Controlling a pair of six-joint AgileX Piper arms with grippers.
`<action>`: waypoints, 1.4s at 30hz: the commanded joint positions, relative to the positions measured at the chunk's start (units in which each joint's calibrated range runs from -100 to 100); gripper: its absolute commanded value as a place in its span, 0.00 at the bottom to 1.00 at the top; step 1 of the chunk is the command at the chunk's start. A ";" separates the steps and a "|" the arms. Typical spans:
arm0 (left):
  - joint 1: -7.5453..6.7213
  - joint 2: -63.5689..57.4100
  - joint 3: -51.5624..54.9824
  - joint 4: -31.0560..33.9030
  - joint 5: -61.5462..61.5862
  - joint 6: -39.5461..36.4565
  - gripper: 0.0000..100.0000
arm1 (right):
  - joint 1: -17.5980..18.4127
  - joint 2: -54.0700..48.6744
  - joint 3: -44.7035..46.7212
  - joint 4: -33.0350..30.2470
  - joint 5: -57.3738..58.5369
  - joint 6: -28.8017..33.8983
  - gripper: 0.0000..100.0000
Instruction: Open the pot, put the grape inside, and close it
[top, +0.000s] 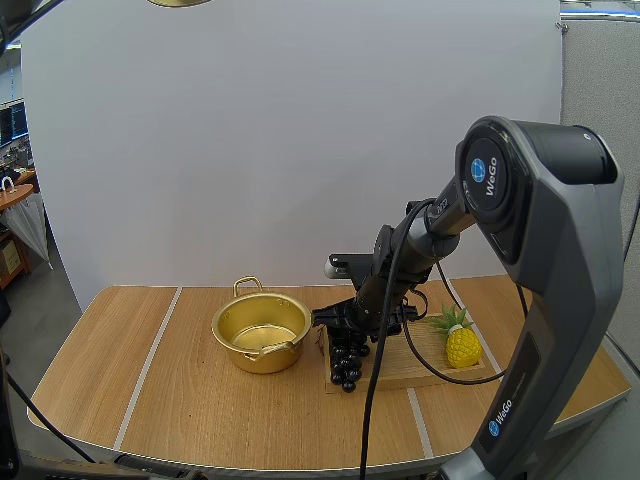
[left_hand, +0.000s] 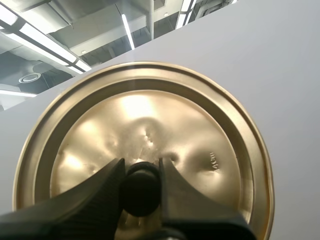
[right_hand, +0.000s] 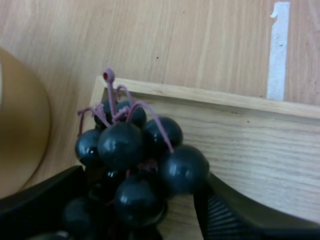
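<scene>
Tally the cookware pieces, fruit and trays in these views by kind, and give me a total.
Cookware: 2 (pot, lid)
Fruit: 2 (bunch of grapes, pineapple)
Trays: 1 (wooden tray)
Total: 5

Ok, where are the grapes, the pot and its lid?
grapes (right_hand: 122, 145), right wrist view, on a front berry of the bunch.
pot (top: 245, 360), high view, on its golden outer wall.
lid (left_hand: 200, 130), left wrist view, on its shiny golden face.
</scene>
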 joint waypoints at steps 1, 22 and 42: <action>-0.17 -0.35 -0.56 -0.04 -2.74 -0.43 0.00 | 0.03 0.78 -0.17 -0.75 -0.83 -0.26 1.00; -0.17 -0.35 -0.56 -0.04 -2.74 -0.43 0.00 | 0.28 -3.04 -0.17 -1.18 0.48 -0.47 0.00; -0.17 -0.35 -0.56 -0.04 -2.74 -0.43 0.00 | 9.51 -21.21 -11.56 -2.22 13.65 -0.14 0.00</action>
